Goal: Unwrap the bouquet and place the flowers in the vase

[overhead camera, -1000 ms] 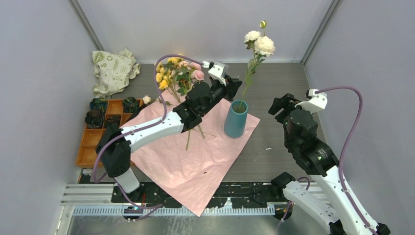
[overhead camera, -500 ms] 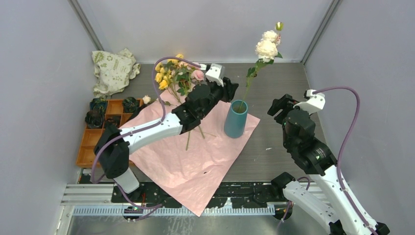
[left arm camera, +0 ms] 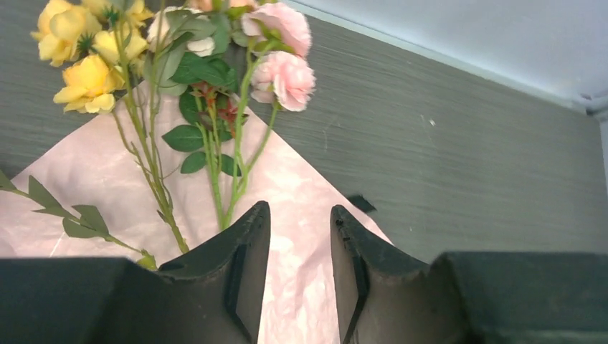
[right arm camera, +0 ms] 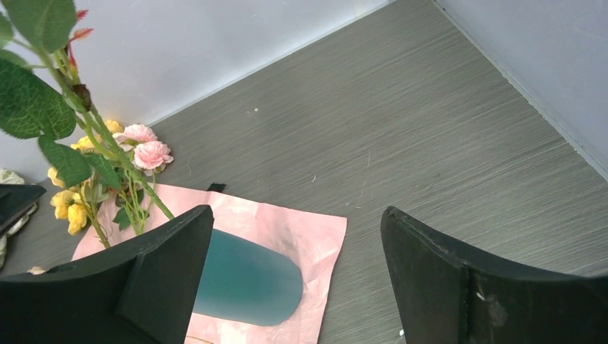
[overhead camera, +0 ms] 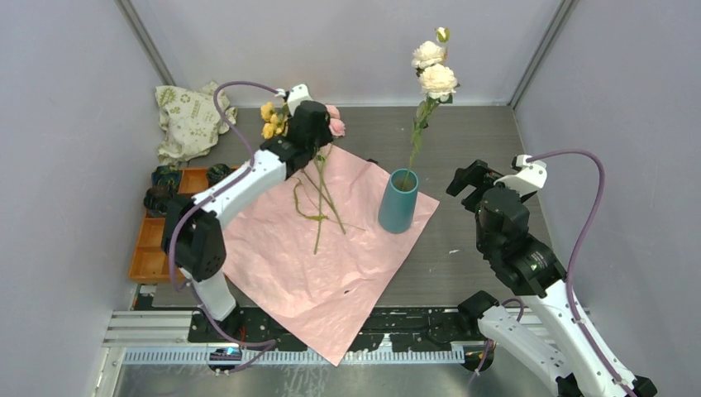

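Observation:
The teal vase stands upright on the spread pink wrapping paper, with one white-flowered stem standing in it. The other flowers lie on the paper's far left corner, yellow heads and pink heads toward the back wall. My left gripper hovers over their stems, open, with only paper showing between its fingers. My right gripper is wide open to the right of the vase and holds nothing.
A beige printed cloth bag lies in the back left corner. An orange compartment tray with dark rosettes sits at the left edge. A small black scrap lies beside the paper's far edge. Grey walls close in on three sides.
My left gripper opened and swung from beside the vase to the left, over the lying flowers. The white stem stays in the vase. My right gripper opened wider.

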Motion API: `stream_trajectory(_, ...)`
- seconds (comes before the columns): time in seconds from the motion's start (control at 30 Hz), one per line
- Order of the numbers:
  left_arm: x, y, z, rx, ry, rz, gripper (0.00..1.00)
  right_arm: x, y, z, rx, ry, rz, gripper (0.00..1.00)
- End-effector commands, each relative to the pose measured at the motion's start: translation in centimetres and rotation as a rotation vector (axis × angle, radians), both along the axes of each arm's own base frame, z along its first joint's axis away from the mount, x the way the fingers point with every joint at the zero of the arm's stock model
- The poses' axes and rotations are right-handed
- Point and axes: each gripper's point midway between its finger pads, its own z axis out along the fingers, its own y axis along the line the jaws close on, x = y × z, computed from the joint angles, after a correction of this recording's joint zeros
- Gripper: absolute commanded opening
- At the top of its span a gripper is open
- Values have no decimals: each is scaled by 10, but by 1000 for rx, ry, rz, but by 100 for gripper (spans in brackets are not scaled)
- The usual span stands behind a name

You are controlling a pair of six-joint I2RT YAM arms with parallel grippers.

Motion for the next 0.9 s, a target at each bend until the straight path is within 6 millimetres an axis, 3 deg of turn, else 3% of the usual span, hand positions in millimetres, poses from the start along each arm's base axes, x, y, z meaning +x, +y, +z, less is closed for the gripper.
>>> stream_trajectory(0.0, 21, 27, -34, -156, 234, 93, 36, 2, -1, 11, 34, -51, -15, 92)
stream_trajectory(0.07, 42, 43, -54, -322, 334, 137, 31, 3, 0, 11, 33, -49, -14, 92)
stream_trajectory(0.17, 63, 51, -91, -539, 508, 181, 9, 4, 0, 9, 23, -39, -17, 92)
stream_trajectory(0.23, 71, 61, -116, -554, 598, 228, 1, 4, -1, 7, 15, -34, -20, 93)
stream_trajectory(0.37, 82, 83, -150, -434, 678, 351, 0, 5, -1, 3, 3, -21, -22, 93)
stream_trajectory(0.6, 73, 109, -169, -344, 728, 505, 6, 9, 3, -5, -3, 2, -13, 93)
stream_trajectory(0.7, 72, 109, -172, -338, 733, 496, 7, 10, 5, -7, -3, 8, -6, 93)
stream_trajectory(0.87, 70, 101, -154, -319, 718, 424, 16, 11, 8, -10, 0, 12, 5, 93)
